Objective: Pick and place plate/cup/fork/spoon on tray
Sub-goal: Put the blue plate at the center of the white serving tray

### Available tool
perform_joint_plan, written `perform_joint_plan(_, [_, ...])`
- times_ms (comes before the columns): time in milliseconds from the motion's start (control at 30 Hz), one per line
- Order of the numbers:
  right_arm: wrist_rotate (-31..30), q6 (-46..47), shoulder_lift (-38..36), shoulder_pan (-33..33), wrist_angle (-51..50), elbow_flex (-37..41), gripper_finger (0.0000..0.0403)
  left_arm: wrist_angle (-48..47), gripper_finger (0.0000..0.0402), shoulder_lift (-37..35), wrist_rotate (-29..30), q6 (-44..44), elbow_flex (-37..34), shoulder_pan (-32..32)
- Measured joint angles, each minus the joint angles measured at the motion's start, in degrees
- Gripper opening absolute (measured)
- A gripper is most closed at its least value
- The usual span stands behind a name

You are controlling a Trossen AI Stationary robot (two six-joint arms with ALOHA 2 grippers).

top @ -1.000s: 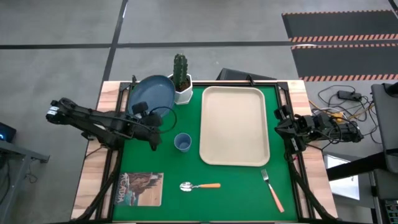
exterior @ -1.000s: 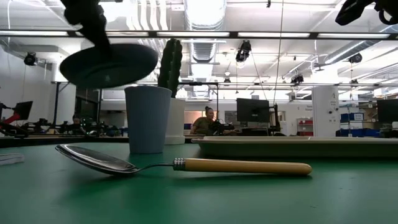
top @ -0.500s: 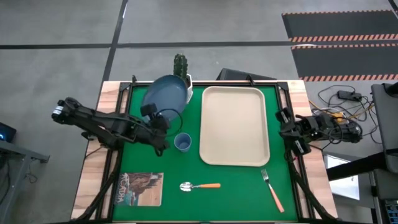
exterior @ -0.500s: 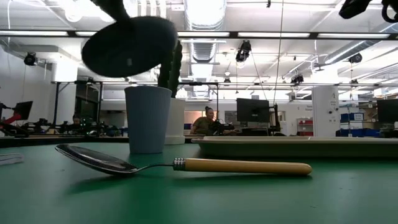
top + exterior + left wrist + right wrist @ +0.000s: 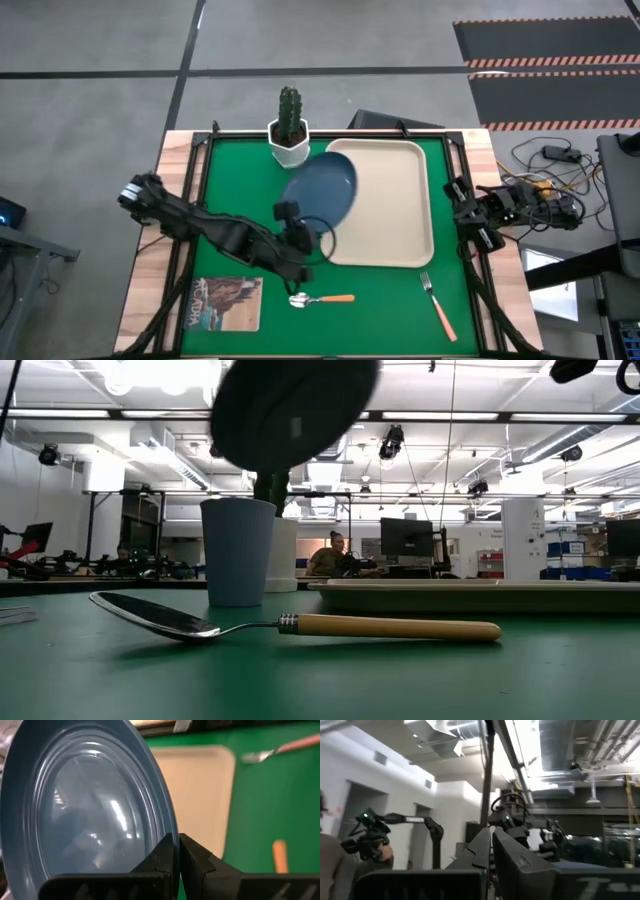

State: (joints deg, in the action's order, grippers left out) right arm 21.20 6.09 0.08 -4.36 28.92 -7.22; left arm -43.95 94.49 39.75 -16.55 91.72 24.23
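My left gripper (image 5: pixel 310 231) is shut on the slate-blue plate (image 5: pixel 322 188), which hangs tilted in the air over the left rim of the cream tray (image 5: pixel 390 215). The plate also shows high in the low view (image 5: pixel 295 408). The light-blue cup (image 5: pixel 238 550) stands on the green mat; my left arm hides it in the high view. The spoon (image 5: pixel 322 299) lies on the mat near the front edge. The fork (image 5: pixel 437 305) lies at the front right. My right gripper (image 5: pixel 470 224) is shut and empty at the table's right edge. My left gripper pinches the plate's rim (image 5: pixel 169 826) between its two fingers, one finger on the plate's upper face and one on its underside. The fingers come from the table's left and near side, at the plate's near edge. The plate is lifted clear and tilted.
A white pot with a cactus (image 5: pixel 289 128) stands at the far edge, left of the tray. A magazine (image 5: pixel 225 303) lies at the front left corner. A person sits in the room beyond the table (image 5: pixel 330 555).
My left gripper has carried the plate from the far left, beside the cactus, toward the table's right and near edges, to above the tray's left rim. The plate has risen and stays tilted in the hold. My right arm has moved a little.
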Motion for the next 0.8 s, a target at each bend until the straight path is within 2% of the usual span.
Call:
perform_joint_plan(200, [6.0,0.9,0.0,0.0,3.0,-0.9,0.0011,10.4,0.0,6.9,-2.1,5.3,2.4,-1.1])
perform_joint_plan(500, [6.4,1.0,0.0,0.0,3.1,-0.9,0.0011,20.9,0.0,14.5,-4.5,5.6,2.1,-2.3])
perform_joint_plan(633, [6.4,0.9,0.0,0.0,3.1,-0.9,0.0011,27.8,0.0,17.8,-9.2,10.7,1.9,-3.8])
perform_joint_plan(800, [6.4,0.8,0.0,0.0,3.1,-0.9,0.0011,32.5,0.0,20.0,-15.2,11.5,2.3,-6.8])
